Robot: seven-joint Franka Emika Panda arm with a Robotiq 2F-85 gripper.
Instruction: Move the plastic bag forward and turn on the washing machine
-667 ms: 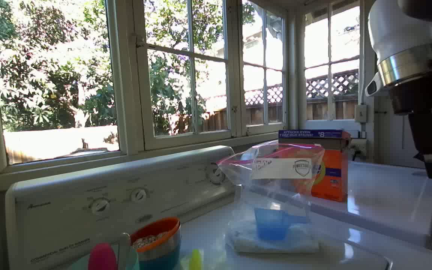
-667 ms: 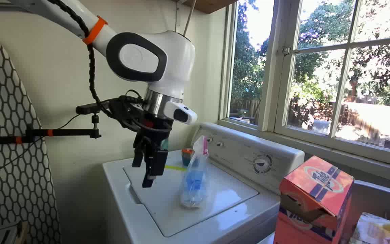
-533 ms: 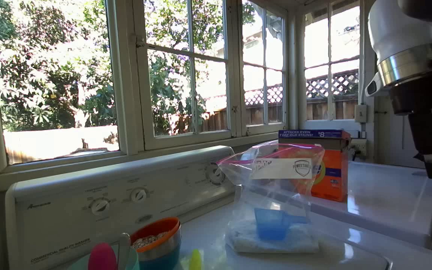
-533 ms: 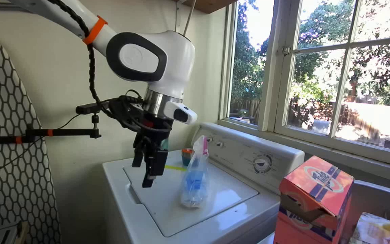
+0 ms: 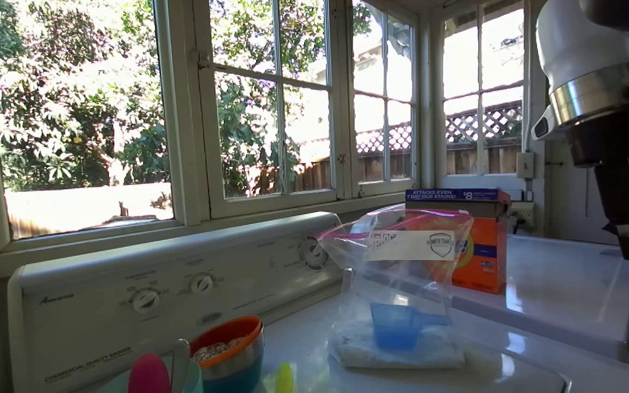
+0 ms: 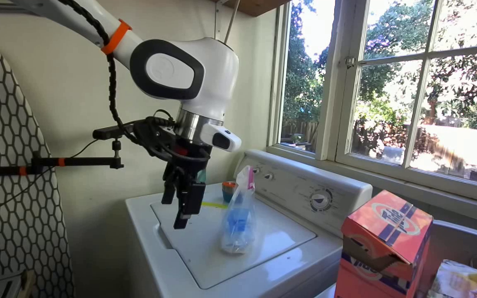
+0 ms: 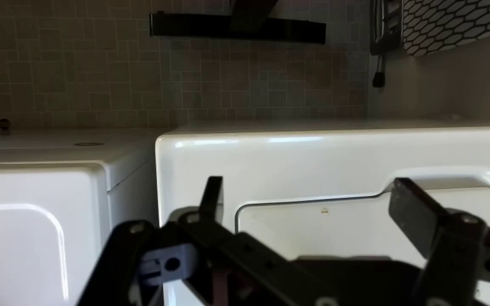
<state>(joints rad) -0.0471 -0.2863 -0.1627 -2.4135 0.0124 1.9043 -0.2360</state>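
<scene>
The clear plastic bag point(image 5: 358, 284) stands upright on the washing machine lid, with a blue scoop point(image 5: 393, 327) and white contents inside. It has a pink zip edge and a white label strip. The bag point(image 6: 238, 236) also shows in an exterior view, to the right of my gripper point(image 6: 178, 213) and apart from it. The white washing machine point(image 6: 280, 260) has a raised panel point(image 5: 85, 327) with round knobs and a large dial point(image 6: 320, 200). In the wrist view my gripper point(image 7: 308, 185) is open and empty above the machine's front top edge point(image 7: 296, 165). The bag is out of the wrist view.
An orange Tide box point(image 5: 481, 256) stands on a neighbouring white appliance point(image 5: 571, 295). A cup with an orange rim point(image 5: 230, 363), a pink item point(image 5: 149, 374) and a yellow-green item point(image 5: 284, 378) sit behind the bag, away from the Tide box. An ironing board point(image 6: 10, 124) leans at the wall.
</scene>
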